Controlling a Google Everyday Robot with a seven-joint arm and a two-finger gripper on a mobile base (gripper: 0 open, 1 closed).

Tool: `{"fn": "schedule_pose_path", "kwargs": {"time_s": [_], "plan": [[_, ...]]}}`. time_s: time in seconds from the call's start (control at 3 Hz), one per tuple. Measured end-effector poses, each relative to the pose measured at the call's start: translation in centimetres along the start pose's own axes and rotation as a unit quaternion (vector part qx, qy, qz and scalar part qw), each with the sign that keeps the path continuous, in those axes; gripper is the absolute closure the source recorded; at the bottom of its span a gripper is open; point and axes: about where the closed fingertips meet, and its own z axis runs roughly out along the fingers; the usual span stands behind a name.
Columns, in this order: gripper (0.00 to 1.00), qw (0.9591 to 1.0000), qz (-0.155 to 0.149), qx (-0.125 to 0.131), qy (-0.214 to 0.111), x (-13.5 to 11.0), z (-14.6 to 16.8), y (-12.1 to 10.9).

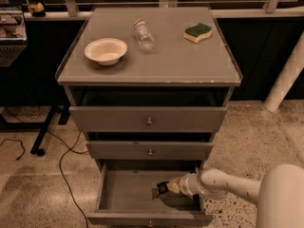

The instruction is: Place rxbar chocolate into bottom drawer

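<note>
The bottom drawer (123, 196) of the grey cabinet is pulled open, and its plain grey floor shows. My gripper (167, 188) reaches in from the right, inside the drawer near its right side. It is shut on the rxbar chocolate (162, 188), a small black bar with a pale patch. The bar sticks out to the left of the fingertips, just above the drawer floor, with a dark shadow under it.
The two upper drawers (149, 121) are slightly ajar. On the cabinet top (171, 63) stand a white bowl (106, 51), a clear bottle lying down (143, 34) and a green-and-yellow sponge (198, 32). My white arm (280, 194) fills the lower right. Cables (61, 170) lie on the floor at left.
</note>
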Motion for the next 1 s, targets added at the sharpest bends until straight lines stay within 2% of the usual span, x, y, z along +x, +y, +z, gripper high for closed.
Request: {"fn": "schedule_pose_path", "kwargs": {"time_s": [0.33, 0.67, 1.0], "plan": [[1.00, 0.9997, 0.004, 0.018, 0.013, 0.9, 1.0, -0.4], [1.00, 0.9993, 0.015, 0.019, 0.029, 1.9, 1.8, -0.9], [0.81, 0.9993, 0.015, 0.019, 0.030, 2.0, 1.8, -0.9]]}}
